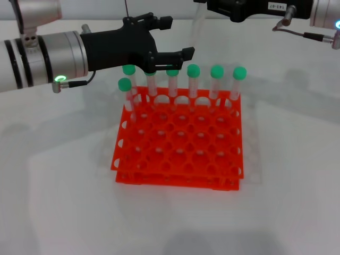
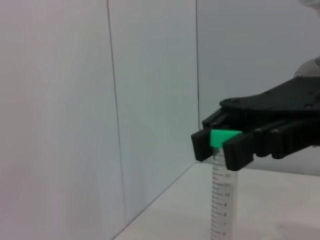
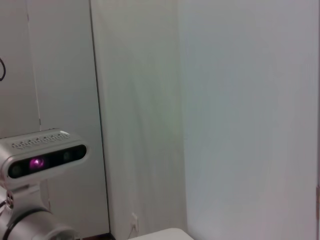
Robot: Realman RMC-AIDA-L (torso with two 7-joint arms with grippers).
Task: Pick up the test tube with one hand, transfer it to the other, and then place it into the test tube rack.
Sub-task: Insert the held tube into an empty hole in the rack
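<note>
Above the test tube rack [image 1: 178,149], the right pincer [image 2: 218,149] grips the test tube [image 2: 218,200]; left pincer [image 1: 170,38] wide.

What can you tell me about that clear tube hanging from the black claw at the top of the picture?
The test tube is a slim, see-through plastic tube hanging upright with its green screw cap at the top. Printed measuring marks run down its side. The right gripper is shut on the cap, one black finger on each side, and nothing else touches the tube. It hangs in the air above and behind the back row of the orange-red test tube rack, not yet in any hole. Its lower end cannot be made out clearly.
</note>
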